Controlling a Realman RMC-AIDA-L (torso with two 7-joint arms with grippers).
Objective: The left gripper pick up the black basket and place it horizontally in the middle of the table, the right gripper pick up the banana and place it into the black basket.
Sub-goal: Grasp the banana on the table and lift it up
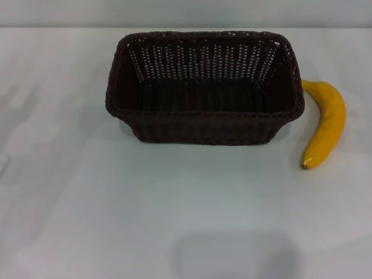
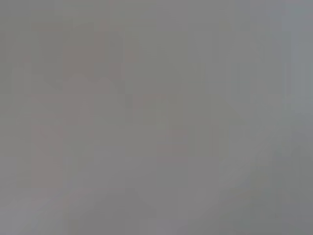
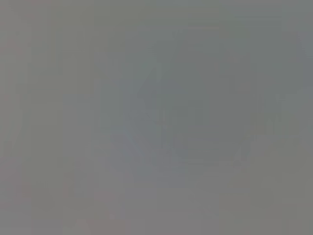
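Note:
The black basket (image 1: 203, 87) stands upright on the white table (image 1: 116, 203) at the middle back, its long side across the head view, and it is empty. The yellow banana (image 1: 325, 125) lies on the table just right of the basket, its upper end close to the basket's right rim and its dark tip pointing toward the front. Neither gripper shows in the head view. Both wrist views show only a plain grey surface, with no fingers and no object.
The table's far edge (image 1: 186, 27) runs across the top of the head view. A soft shadow (image 1: 232, 256) lies on the table at the front middle.

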